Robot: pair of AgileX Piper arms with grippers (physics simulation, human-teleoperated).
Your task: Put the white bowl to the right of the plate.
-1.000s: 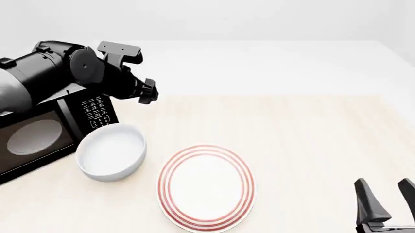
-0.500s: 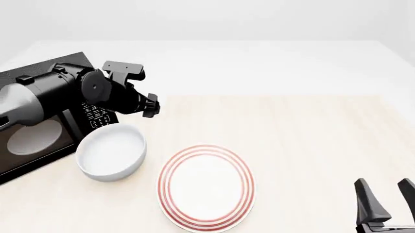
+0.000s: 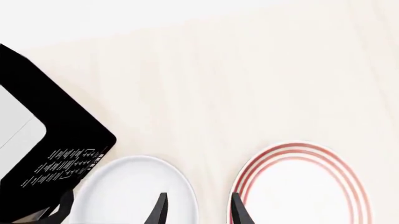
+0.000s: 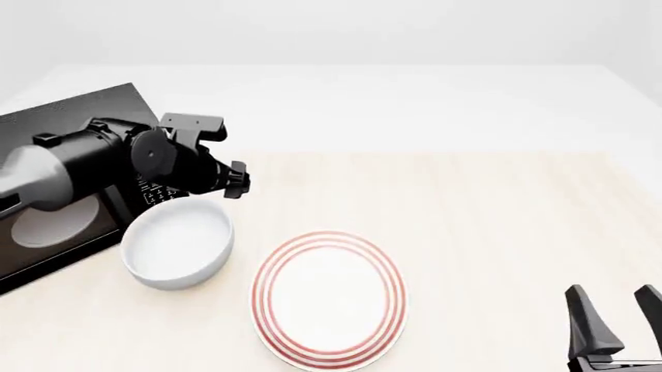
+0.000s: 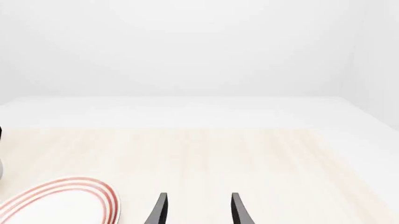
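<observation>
The white bowl (image 4: 178,242) sits on the table at the left, and its rim also shows in the left wrist view (image 3: 128,189). Just to its right lies the plate (image 4: 329,298) with red rings, seen too in the wrist views (image 3: 299,186) (image 5: 62,203). My left arm (image 4: 155,163) hangs over the bowl's far rim, and its fingers are hidden in the front view. The left gripper (image 3: 198,211) is open and empty, one finger above the bowl's edge, the other above the plate's edge. My right gripper (image 4: 618,316) (image 5: 198,211) stands open and empty at the near right.
A black microwave (image 4: 62,217) (image 3: 50,140) stands at the far left, close behind the bowl. The light wooden table top (image 4: 497,217) stretches to the right of the plate.
My left arm has moved forward and down toward the bowl's far side. The bowl, plate and right gripper have not moved.
</observation>
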